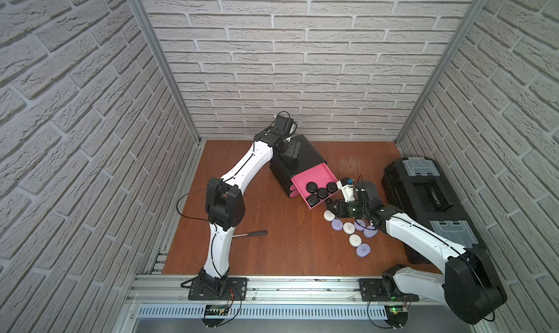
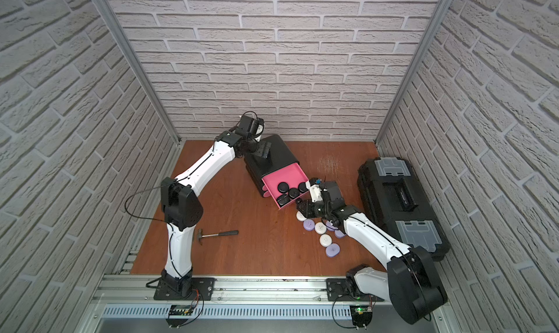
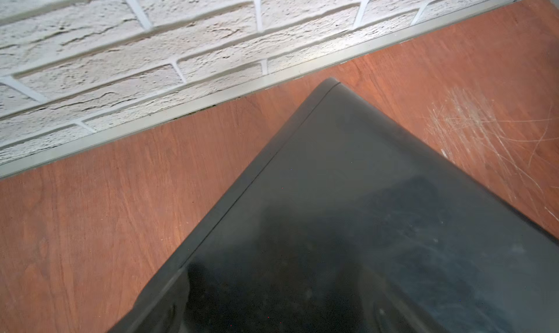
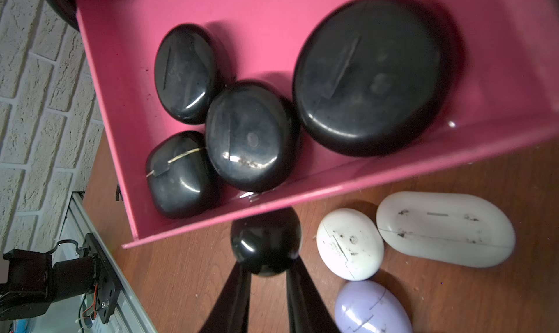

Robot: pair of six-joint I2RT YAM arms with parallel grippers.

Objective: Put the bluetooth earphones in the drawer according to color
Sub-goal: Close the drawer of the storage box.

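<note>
- While the right gripper (image 4: 267, 266) is clenched on the round black knob (image 4: 265, 237) at the front of the pulled-out pink drawer (image 4: 393, 165), we see its two dark fingers (image 4: 239, 289) pressing that knob from either side.
- This drawer is the top one of the black cabinet (image 1: 305, 156), which stands on the table (image 1: 272, 255) near the back wall. Two more pink fronts show only as edges beneath it.
- Four black cases (image 4: 251, 134) lie in the drawer. Three are clustered and touching near one side wall, and the fourth lies beside them, close to the front wall.
- Four white cases (image 1: 329, 215) and four lavender cases (image 1: 336, 224) lie on the table in a loose string just in front of the drawer, partly under the right arm.
- Each black lid has a slit, and the white lids carry dark scuffs. One white lid bears a small dark sign that is too small for us to read.
- The left gripper (image 1: 289, 149) rests on the cabinet's top near its rear. Its wrist view shows only that glossy top, the table and the brick wall, so we cannot tell whether its jaws stand apart or together.
- A hammer (image 2: 217, 234) lies on the table near the left arm, well apart from the cases.
- A large black toolbox (image 1: 429, 195) with grey latches stands along the right side. The faint pale print on its handle is too small for us to read.
</note>
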